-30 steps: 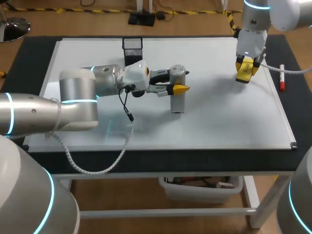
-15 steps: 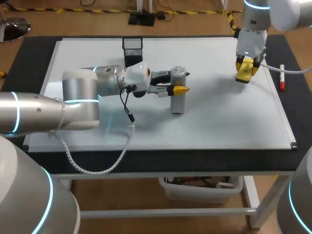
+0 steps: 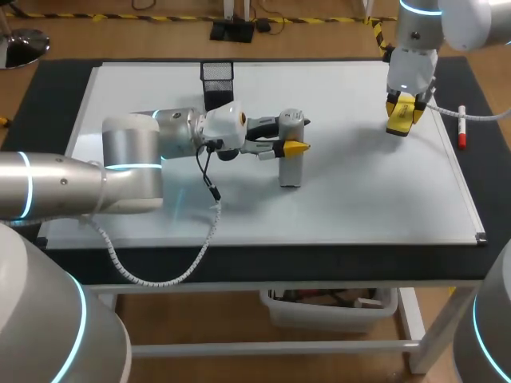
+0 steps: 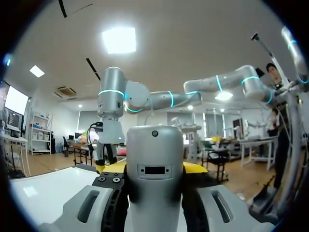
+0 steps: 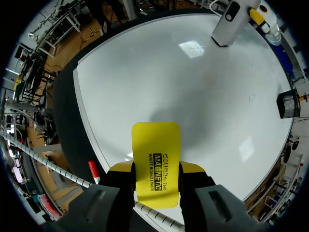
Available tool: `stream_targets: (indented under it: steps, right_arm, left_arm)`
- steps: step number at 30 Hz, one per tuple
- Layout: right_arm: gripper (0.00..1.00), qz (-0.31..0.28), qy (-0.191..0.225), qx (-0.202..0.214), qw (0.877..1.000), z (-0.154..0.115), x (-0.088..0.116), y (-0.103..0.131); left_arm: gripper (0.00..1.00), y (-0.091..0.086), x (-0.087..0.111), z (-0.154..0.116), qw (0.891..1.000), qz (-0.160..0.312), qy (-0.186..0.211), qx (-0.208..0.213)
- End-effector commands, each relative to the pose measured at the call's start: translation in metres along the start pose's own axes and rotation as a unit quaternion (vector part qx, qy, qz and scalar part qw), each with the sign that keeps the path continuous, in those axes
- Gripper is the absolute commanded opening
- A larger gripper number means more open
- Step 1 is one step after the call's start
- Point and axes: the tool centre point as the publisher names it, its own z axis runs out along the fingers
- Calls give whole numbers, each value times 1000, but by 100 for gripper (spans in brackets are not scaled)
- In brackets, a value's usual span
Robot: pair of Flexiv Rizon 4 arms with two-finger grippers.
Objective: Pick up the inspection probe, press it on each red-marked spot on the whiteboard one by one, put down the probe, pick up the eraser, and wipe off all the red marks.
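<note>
While the left arm (image 3: 128,167) lies in across the large white rectangular whiteboard (image 3: 359,191), its jaws are clamped on the upper part of the silver-grey box-shaped inspection probe (image 3: 291,166), with a yellow tip on either flank. The probe stands upright near the middle of the board, its base resting on the white face. The left wrist view confirms the hold: the probe (image 4: 154,174) fills the gap between the fingers, and yellow shows past both of its sides.

The right arm (image 3: 415,48) comes in at the far right corner. Its jaws are closed on the flat yellow rectangular eraser (image 5: 155,164), which juts out ahead of them. The eraser hangs over the far right part of the whiteboard, well apart from the probe. A soft shadow lies on the board ahead of it. The eraser is not touching the board.

A black wire-mesh holder (image 3: 217,78) sits at the whiteboard's far edge, behind the left arm's wrist. A white marker pen with red ends (image 3: 461,126) lies on the black-covered surface (image 3: 48,104), just beside the board's right edge. A black cable (image 3: 209,179) hangs from the left wrist above the board.
</note>
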Motion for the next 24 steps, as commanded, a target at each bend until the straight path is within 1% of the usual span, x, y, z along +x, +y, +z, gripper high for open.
stream_targets:
  steps: [1, 6, 10, 13, 17, 20, 24]
  right_arm:
    - [0, -1, 1, 1, 1000, -1, 1, 0]
    - [0, -1, 1, 1, 1000, -1, 1, 0]
    - [0, -1, 1, 1, 1000, -1, 1, 0]
    - [0, -1, 1, 1, 1000, -1, 1, 0]
    - [0, -1, 1, 1, 1000, -1, 1, 0]
    - [0, -1, 1, 1, 1000, -1, 1, 0]
    - [0, -1, 1, 1, 1000, -1, 1, 0]
  left_arm:
    - [0, 2, 0, 0, 1000, -1, 0, 1]
    - [0, 2, 0, -1, 1000, -3, -1, 1]
    - [0, -2, 0, -3, 1000, -2, -2, 0]
    - [0, -12, 0, -5, 1000, -4, -4, 3]
    - [0, -26, -4, -15, 1000, 5, -10, 6]
    - [0, -37, -10, -28, 1000, 14, -24, 9]
    - [0, -49, -18, -49, 999, 15, -43, 22]
